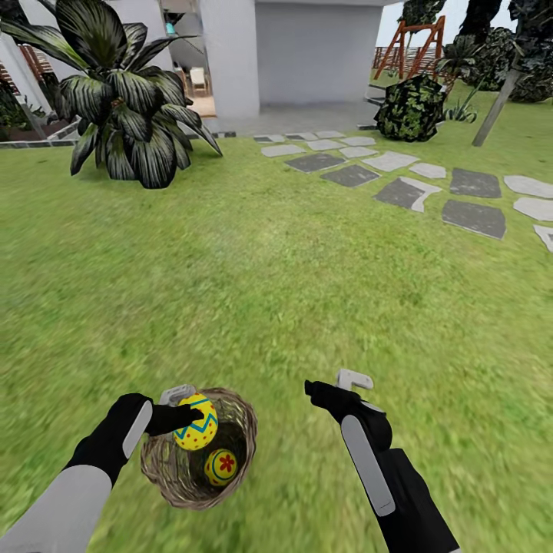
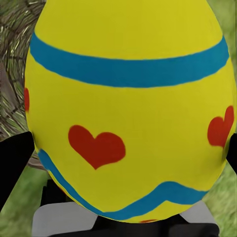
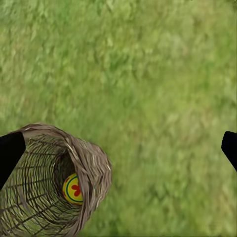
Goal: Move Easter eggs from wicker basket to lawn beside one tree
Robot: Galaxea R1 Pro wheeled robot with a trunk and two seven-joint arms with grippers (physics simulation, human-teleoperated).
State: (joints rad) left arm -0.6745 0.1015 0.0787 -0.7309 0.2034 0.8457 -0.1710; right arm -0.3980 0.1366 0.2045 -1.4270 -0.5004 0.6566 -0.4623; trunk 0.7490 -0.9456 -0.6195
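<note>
Egg [image 2: 128, 98]: yellow, seen close up, held between the two black fingers [image 2: 15, 163] of the left pincer [image 2: 123, 163].
Markings: a blue band across the upper part, a blue zigzag lower down, red hearts between them.
Basket [image 2: 15, 89]: woven wicker seen behind the egg.
Lawn [image 2: 224, 192]: green grass at the corners.

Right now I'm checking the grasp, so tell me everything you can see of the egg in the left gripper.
The held egg is glossy yellow, with a blue band, a blue zigzag and red hearts in the left wrist view. The left gripper is shut on it, black fingers at either side. It sits over the wicker basket rim, above another egg inside.
</note>
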